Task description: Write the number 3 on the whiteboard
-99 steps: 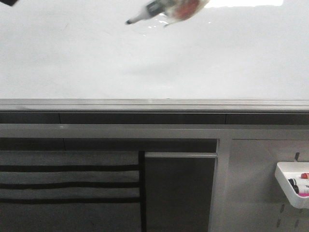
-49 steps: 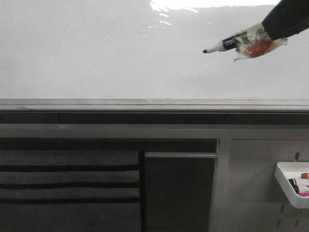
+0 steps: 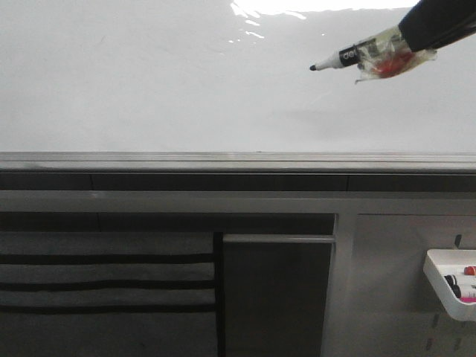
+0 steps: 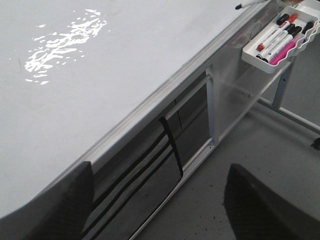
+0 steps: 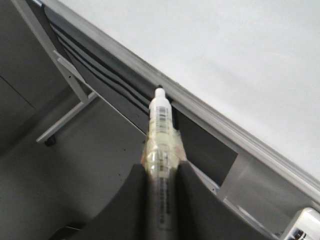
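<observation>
The whiteboard is glossy white and fills the upper half of the front view; no number 3 is in view on it. My right gripper enters from the upper right, shut on a black-tipped marker wrapped in clear tape, its tip pointing left in front of the board. Whether the tip touches the surface cannot be told. In the right wrist view the fingers clamp the marker on both sides. My left gripper is open and holds nothing, beside the whiteboard.
A grey metal rail runs along the board's lower edge. Below it are a black-striped panel and a grey pegboard. A white tray with spare markers hangs at the lower right. A stand leg rests on the floor.
The marker swept from the top middle of the board to the upper right, then rose slightly in the last half second. The board's surface looks unchanged.
</observation>
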`<state>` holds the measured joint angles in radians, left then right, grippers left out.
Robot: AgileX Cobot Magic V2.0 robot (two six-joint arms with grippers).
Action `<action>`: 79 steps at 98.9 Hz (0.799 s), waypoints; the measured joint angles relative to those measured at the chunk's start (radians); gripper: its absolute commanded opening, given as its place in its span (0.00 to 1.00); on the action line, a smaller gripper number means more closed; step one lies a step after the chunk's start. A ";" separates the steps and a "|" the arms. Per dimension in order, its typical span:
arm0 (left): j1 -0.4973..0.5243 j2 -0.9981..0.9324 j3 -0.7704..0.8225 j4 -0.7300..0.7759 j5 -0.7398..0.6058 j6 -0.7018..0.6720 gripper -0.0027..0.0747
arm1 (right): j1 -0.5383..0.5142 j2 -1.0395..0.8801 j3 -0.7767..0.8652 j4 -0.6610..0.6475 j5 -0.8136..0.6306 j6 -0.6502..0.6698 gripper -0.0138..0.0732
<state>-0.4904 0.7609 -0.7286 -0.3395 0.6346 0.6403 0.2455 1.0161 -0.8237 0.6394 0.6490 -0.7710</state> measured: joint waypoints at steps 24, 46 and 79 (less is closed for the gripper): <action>0.000 0.000 0.000 0.000 0.000 0.000 0.69 | 0.000 0.120 -0.173 0.016 0.103 0.057 0.15; 0.001 0.000 0.000 0.000 0.000 0.000 0.69 | 0.027 0.297 -0.367 -0.138 0.163 0.230 0.15; 0.001 0.000 0.000 0.000 0.000 0.000 0.69 | 0.123 0.432 -0.492 -0.338 0.161 0.374 0.15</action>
<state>-0.4889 0.7609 -0.7286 -0.3395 0.6346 0.6403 0.3684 1.4476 -1.3158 0.3012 0.8102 -0.3970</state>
